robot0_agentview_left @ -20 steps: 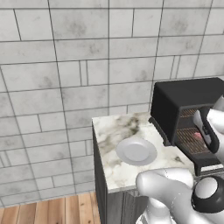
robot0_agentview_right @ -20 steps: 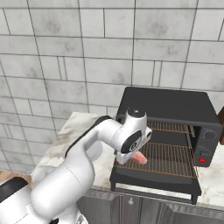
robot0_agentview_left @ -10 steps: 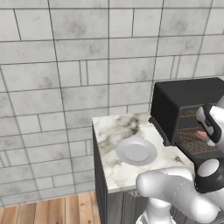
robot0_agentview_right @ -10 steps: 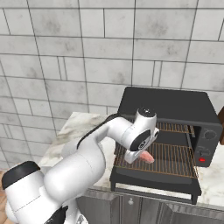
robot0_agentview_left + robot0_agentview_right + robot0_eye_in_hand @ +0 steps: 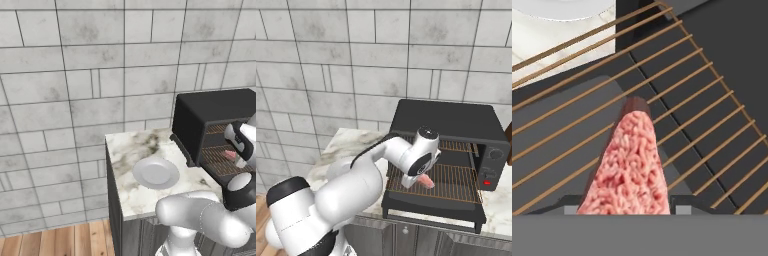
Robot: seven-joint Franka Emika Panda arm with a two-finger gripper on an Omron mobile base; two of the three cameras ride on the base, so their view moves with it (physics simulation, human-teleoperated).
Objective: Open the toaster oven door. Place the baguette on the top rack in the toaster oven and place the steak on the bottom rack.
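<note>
1 steak sits pinched in my gripper just above the bottom rack of the toaster oven; releasing crooked could leave it overhanging the wires

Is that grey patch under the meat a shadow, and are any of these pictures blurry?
Hand view: a soft grey patch lies under the steak across the wire rack, part of the oven, not a shadow, edges sharp. Left base view: coarser, the plate softly shaded. Right base view: even light, no glare on the toaster oven.
</note>
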